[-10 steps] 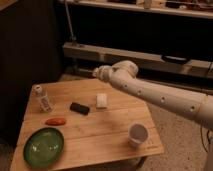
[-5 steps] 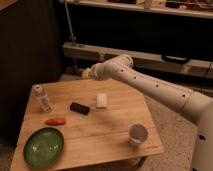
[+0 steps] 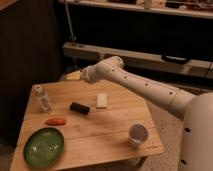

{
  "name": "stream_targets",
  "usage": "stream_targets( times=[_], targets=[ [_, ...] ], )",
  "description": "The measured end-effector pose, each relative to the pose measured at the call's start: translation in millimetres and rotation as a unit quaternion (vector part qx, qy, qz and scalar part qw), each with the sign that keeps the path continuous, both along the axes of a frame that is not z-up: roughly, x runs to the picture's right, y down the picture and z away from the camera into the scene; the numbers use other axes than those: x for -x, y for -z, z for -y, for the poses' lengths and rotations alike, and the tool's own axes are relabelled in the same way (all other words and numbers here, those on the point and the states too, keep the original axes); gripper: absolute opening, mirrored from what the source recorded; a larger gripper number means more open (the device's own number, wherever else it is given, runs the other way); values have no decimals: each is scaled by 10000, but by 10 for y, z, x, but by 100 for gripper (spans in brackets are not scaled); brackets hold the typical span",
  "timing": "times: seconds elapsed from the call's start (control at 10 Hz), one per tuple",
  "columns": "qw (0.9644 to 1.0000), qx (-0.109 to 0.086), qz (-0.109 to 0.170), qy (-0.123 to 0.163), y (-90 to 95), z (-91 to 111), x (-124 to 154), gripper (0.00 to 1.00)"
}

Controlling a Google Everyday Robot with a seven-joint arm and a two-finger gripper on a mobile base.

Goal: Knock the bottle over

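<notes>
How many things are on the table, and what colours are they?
White or whitish: 3 (bottle, small block, paper cup)
Black: 1 (small bar)
Red: 1 (long thing)
Green: 1 (plate)
Total: 6
The gripper hangs over the far edge of the table, not touching the bottle.

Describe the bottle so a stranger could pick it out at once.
Start at the wooden table; along its left edge, beyond the green plate and the red item, stands the bottle. The gripper hovers near the table's far edge, right of it. The bottle is the only slim, upright, whitish thing with a round cap, unlike the wide paper cup at the near right.
</notes>
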State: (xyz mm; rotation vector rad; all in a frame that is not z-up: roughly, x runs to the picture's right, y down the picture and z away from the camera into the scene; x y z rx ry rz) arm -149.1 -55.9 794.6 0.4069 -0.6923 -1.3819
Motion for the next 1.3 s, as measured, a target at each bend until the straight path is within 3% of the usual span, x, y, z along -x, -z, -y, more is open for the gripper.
stream_targets(
  times=[0.6,0.7,1.3],
  targets=[
    [9994,5,287,-167,72,7,-1,5],
    [9993,37,322,-170,76,5,-2,1],
    [9975,409,545,185,-49,-152,354,0]
  ],
)
